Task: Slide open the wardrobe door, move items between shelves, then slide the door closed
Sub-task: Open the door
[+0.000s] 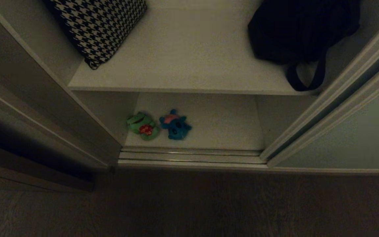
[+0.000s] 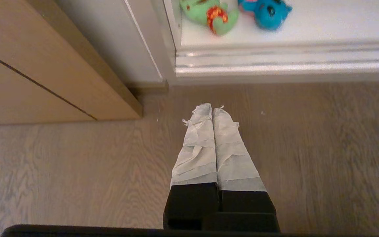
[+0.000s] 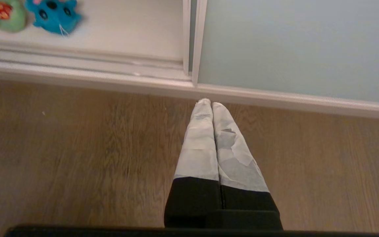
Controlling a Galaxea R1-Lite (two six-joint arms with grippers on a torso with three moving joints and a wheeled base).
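The wardrobe stands open, its pale grey-green sliding door (image 1: 357,131) (image 3: 294,42) pushed to the right. A green plush toy (image 1: 142,126) (image 2: 209,13) (image 3: 2,13) and a blue plush toy (image 1: 175,125) (image 2: 265,11) (image 3: 56,14) lie side by side at the front left of the bottom white shelf (image 1: 222,125). An upper white shelf (image 1: 183,62) sits above it. My left gripper (image 2: 212,107) hangs shut over the wooden floor, empty. My right gripper (image 3: 208,102) is shut too, empty, just short of the door's bottom rail. Neither arm shows in the head view.
A houndstooth cushion (image 1: 99,26) leans at the upper shelf's left and a black strapped bag (image 1: 301,29) sits at its right. The door track (image 1: 189,156) runs along the front. Brown wooden panelling (image 2: 44,65) flanks the wardrobe's left. Wooden floor (image 1: 189,207) lies in front.
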